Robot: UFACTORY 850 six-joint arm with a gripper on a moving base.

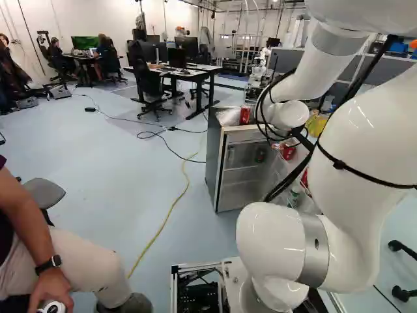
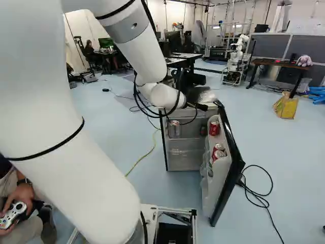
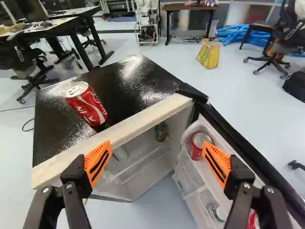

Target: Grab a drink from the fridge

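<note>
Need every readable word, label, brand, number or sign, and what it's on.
Red can on the fridge top: white lettering with a brand name, not quoted here.
Second red can in the door rack: too small to read.
Dark can inside the fridge: too small.
Numbers, signs: none I can make out.

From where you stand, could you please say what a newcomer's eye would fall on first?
Probably the white arm, large in both base views. Next, the fridge, a red can standing on top, and its open door, holding red cans. The wrist view adds the open hand, its pads orange.
</note>
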